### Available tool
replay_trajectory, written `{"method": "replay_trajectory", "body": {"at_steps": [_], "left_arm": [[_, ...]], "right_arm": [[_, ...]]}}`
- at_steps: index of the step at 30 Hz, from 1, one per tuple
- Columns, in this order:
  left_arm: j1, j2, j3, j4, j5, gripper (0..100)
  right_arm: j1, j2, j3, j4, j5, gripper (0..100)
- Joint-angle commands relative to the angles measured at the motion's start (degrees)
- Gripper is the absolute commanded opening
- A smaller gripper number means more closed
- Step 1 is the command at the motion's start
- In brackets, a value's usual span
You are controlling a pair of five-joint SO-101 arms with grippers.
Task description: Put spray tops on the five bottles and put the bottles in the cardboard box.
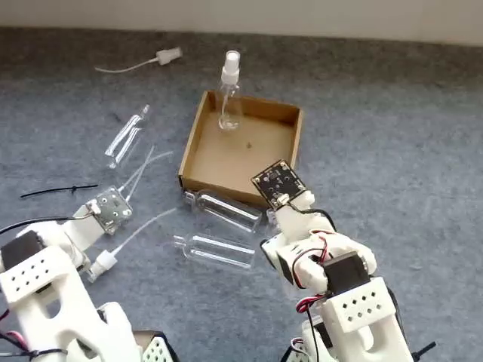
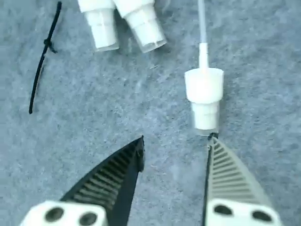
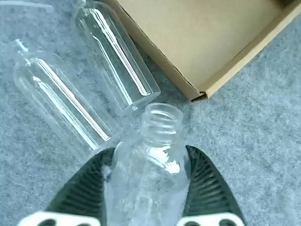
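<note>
Right wrist view: the right claw (image 3: 150,153) is clamped on a clear plastic bottle (image 3: 162,125), its ribbed black fingers (image 3: 89,183) pressed to either side of the body, and the open threaded neck points away from the claw. Just beyond that neck lie two more uncapped clear bottles side by side on grey carpet, a nearer lying bottle (image 3: 117,61) and an outer lying bottle (image 3: 61,103). Beside them, also ahead of this claw, is a corner of the shallow cardboard box (image 3: 202,33). In the left wrist view, the left claw (image 2: 176,140) is spread open and holds nothing. A white spray top (image 2: 204,94) lies on the carpet right at the tip of its pale finger, with a thin dip tube (image 2: 202,23) running away from the claw. Farther ahead lie a pair of spray tops (image 2: 122,26), close together, and off to one side a black cable tie (image 2: 44,56). From the high view, a capped bottle (image 1: 229,94) stands upright inside the box, well beyond both claws. One further bottle (image 1: 127,137) lies outside the box, ahead of the left arm, and a lone spray top (image 1: 162,56) sits at the far edge.
</note>
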Motion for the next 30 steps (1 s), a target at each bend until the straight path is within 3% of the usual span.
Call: {"method": "replay_trajectory", "body": {"at_steps": [1,5,8,10,12,24,30], "left_arm": [[-1.2,-0.7,-6.8,0.2,15.5,20],[0.8,-0.6,-11.6,9.9,46.6,20],[7.3,-0.6,-10.7,13.6,60.4,20],[12.9,0.2,-9.0,14.4,65.7,21],[15.6,2.0,-6.5,13.5,67.6,21],[15.7,24.7,-3.6,1.8,67.8,20],[9.4,29.1,-6.4,-2.2,50.9,16]], "right_arm": [[0.6,0.3,-0.7,0.1,-0.6,1.9],[0.5,0.3,-1.1,0.0,-0.6,1.9],[0.5,0.4,-2.5,0.8,-0.8,1.9],[0.5,0.4,-3.4,1.8,-2.2,1.9],[0.6,0.4,-4.2,2.9,-2.5,1.9],[0.6,0.4,-4.6,3.3,-2.6,1.9],[0.6,0.4,-4.4,3.3,-2.5,1.9]]}}
